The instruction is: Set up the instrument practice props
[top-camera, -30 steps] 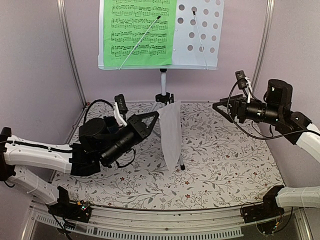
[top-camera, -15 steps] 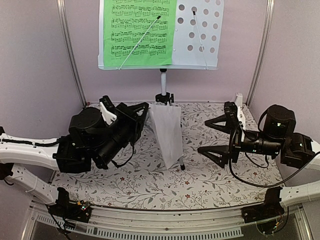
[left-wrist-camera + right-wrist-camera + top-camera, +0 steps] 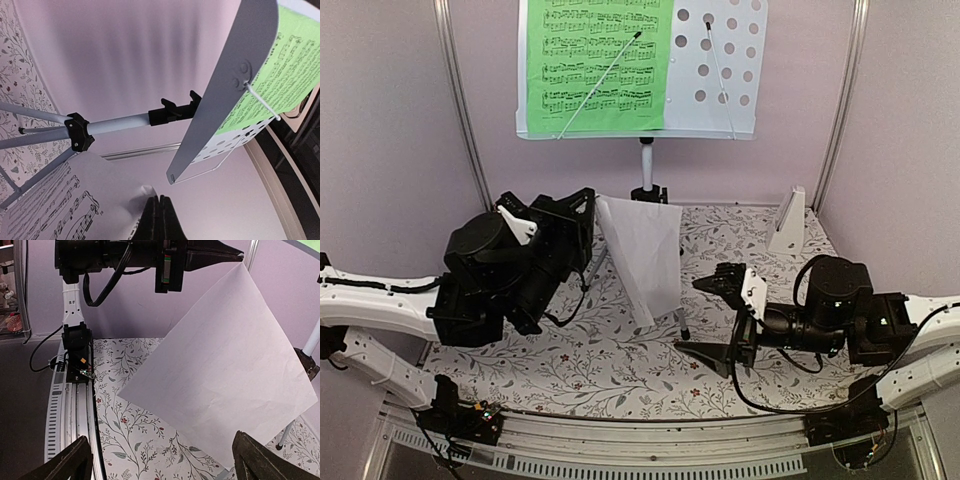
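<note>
Since the music stand desk (image 3: 720,70) at top has room, the left gripper (image 3: 590,200) pinches the white sheet (image 3: 642,255) by its corner; the right gripper (image 3: 698,315) gapes unladen.

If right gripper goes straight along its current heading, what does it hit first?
Most likely the white sheet held up by the left gripper. It fills the right wrist view straight ahead of the open right gripper. How far off it is can't be judged.
</note>
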`<state>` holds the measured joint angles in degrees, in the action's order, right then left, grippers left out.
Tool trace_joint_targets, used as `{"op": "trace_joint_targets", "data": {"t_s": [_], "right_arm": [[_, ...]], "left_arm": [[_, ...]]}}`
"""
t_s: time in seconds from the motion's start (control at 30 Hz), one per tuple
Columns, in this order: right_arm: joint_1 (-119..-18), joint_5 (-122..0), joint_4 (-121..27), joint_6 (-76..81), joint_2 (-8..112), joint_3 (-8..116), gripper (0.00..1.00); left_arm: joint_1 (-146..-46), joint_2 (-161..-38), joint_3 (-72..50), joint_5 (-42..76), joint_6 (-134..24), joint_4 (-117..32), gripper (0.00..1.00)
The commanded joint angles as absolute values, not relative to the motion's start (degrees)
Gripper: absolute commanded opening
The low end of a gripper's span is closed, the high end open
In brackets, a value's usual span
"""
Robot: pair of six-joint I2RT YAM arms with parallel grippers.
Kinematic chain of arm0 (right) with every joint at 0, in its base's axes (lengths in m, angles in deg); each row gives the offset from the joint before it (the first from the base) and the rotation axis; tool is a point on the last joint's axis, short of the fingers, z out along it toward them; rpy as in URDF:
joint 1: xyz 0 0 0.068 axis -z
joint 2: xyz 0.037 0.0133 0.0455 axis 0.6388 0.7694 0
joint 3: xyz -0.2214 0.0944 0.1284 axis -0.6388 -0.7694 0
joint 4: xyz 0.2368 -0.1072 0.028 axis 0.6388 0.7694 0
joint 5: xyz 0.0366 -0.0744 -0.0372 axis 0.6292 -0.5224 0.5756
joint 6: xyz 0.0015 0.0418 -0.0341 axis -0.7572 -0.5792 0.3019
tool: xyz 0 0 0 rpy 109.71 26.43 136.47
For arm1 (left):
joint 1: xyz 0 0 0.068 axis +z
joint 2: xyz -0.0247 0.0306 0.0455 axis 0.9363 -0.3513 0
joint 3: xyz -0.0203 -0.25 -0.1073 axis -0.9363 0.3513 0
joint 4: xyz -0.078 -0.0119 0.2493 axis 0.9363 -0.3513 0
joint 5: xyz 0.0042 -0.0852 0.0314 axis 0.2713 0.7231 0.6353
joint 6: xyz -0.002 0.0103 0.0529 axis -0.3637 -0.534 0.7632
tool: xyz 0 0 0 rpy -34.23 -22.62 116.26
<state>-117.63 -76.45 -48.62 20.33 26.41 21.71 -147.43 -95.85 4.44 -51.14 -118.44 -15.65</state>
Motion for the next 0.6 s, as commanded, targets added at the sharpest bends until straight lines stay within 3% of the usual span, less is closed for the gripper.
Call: {"op": "trace_joint_targets", "data": {"t_s": [0.0,0.1,0.27,0.37,0.57], "right_arm": [[-122.0,-81.5,-56.55,16.57,30.36,22.54,0.99],[-123.0,-85.21,-58.06,14.69,34.7,24.86,0.99],[-123.22,-91.93,-60.51,13.03,39.24,27.79,0.85],[-123.2,-96.25,-61.43,12.46,39.81,28.64,0.66],[-123.2,-100.98,-62.83,12.2,41.12,30.57,0.14]], "left_arm": [[-148.16,-97.07,4.36,-53.21,-115.05,-8.97,0.0],[-148.18,-97.65,4.18,-53.17,-113.91,-7.12,0.0],[-148.14,-98.08,4.3,-52.2,-112.65,-5.09,0.0],[-148.18,-98.07,4.75,-51.57,-112.55,-4.45,0.0],[-148.18,-98.43,5.83,-50.86,-111.49,-1.43,0.0]]}}
